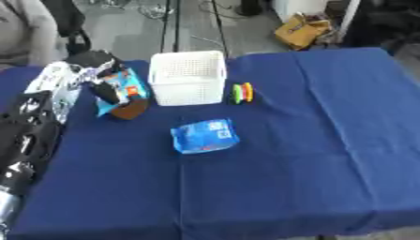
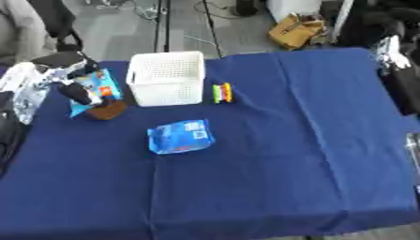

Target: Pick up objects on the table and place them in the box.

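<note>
left hand holds a snack pack by the box

the left hand (image 1: 105,89) has its fingers curled round a blue snack pack (image 1: 123,91), lifted just left of the white box (image 1: 189,77), likely to drop it in. one blue bag (image 1: 204,136) and one bright ring toy (image 1: 243,92) wait on the table (image 1: 311,140). the right hand (image 2: 393,56) is empty, held up at the far right.
</note>
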Robot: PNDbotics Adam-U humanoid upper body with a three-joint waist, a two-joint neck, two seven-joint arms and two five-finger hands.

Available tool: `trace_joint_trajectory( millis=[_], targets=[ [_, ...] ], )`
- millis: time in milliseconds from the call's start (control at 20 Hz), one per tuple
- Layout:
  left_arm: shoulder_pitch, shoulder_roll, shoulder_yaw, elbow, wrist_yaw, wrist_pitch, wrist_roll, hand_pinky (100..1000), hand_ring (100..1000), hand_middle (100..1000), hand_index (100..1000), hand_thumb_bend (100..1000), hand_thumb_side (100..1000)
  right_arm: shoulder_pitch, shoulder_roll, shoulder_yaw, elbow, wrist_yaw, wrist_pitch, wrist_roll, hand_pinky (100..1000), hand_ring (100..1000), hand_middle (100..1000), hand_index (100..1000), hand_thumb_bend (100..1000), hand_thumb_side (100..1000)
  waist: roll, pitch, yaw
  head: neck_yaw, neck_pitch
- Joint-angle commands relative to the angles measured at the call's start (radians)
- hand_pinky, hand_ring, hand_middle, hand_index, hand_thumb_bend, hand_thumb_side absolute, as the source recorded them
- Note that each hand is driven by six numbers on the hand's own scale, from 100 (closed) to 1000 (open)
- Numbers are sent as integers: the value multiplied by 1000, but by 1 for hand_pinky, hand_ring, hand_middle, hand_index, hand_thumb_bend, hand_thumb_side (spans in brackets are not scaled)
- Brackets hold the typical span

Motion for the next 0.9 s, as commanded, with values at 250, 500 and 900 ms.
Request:
trace_joint_trajectory(
  millis=[250,500,900],
  targets=[
    [-67,6,23,-7,8,69,173,545,391,313,501,314,325,-34,-27,4,-21,-10,-5,8,549,673,702,836,100,715,12,23,-19,18,-3],
    [-95,2,19,-5,17,101,264,547,392,311,502,316,322,-36,-29,5,-27,-10,-5,9,548,673,702,837,100,715,19,53,-17,26,-22],
    [-125,3,27,-29,89,136,443,526,386,297,495,306,322,-24,-18,3,-35,-8,-4,7,544,671,700,843,100,715,24,106,-16,36,-35]
  ],
)
